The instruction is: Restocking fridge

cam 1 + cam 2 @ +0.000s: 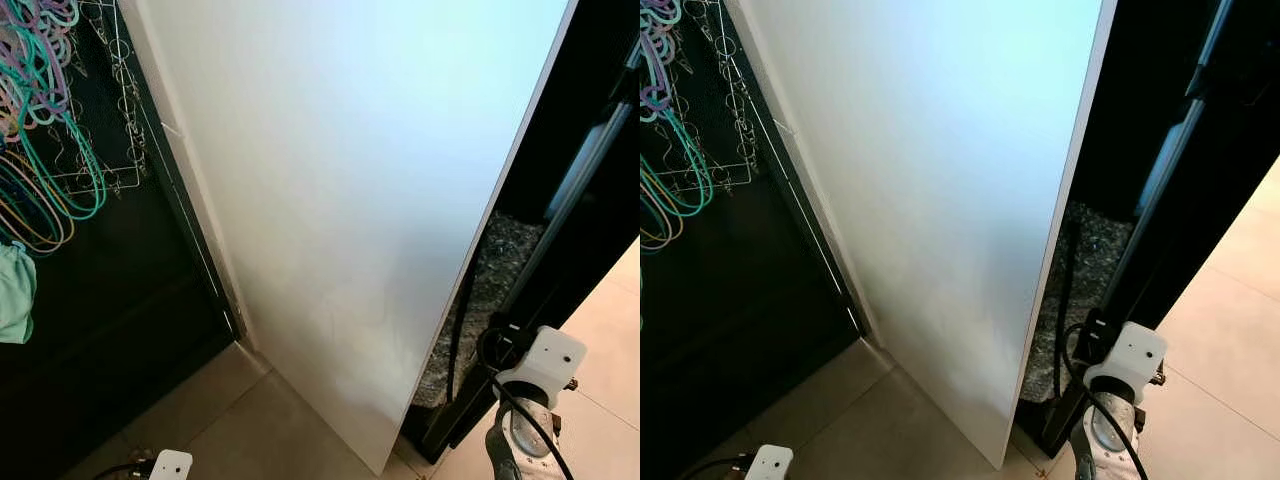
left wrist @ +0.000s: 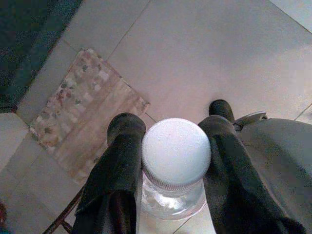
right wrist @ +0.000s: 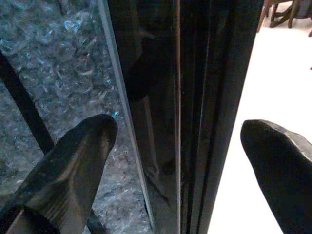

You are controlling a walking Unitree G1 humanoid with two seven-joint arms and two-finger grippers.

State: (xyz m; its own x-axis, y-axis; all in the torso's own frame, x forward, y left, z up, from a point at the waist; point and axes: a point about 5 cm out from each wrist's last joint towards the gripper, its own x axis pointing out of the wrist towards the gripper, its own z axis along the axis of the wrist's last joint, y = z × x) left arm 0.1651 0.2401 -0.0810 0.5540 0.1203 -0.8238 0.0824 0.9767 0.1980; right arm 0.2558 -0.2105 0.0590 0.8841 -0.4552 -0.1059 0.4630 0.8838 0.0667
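Note:
A clear bottle with a white screw cap (image 2: 175, 151) sits between the two black fingers of my left gripper (image 2: 173, 119), which is shut on its neck, above the tiled floor. A tall white flat panel (image 1: 340, 200) stands right in front of me and reaches down to the floor; I cannot tell whether it is the fridge's door or its side. My right gripper (image 3: 179, 129) is open, its fingers spread either side of a black frame edge (image 3: 195, 97), with nothing held. The right wrist (image 1: 540, 365) is low at the right, beside the panel's edge.
Coloured hangers (image 1: 40, 150) and a wire clip rack (image 1: 110, 120) hang at the left against a dark surface. Bubble wrap (image 1: 500, 270) fills the gap behind the panel, next to black frames (image 1: 590, 180). A patterned mat (image 2: 83, 107) lies on the beige floor tiles (image 1: 250, 420).

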